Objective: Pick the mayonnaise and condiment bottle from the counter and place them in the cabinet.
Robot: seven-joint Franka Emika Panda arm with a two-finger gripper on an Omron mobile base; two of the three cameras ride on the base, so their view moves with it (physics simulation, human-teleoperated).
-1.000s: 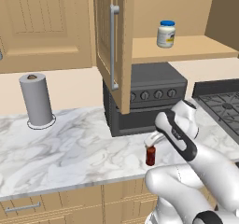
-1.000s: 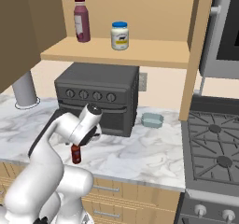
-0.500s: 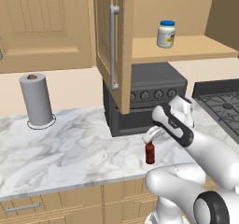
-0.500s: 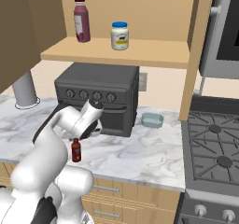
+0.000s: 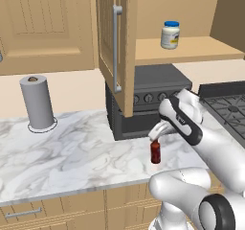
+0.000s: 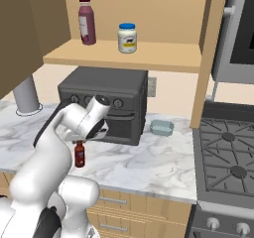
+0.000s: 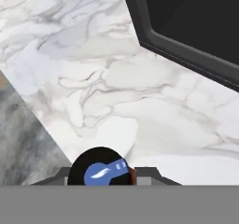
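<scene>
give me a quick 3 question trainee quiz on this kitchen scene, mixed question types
1. True or false: the mayonnaise already stands on the cabinet shelf.
2. Multiple choice: the end effector is A) open above the paper towel roll, B) shut on the condiment bottle, C) holding the small blue bowl.
3. Fill in: the condiment bottle is held just above the ____, in front of the dark toaster oven.

Key: 1 true; 2 B; 3 counter.
</scene>
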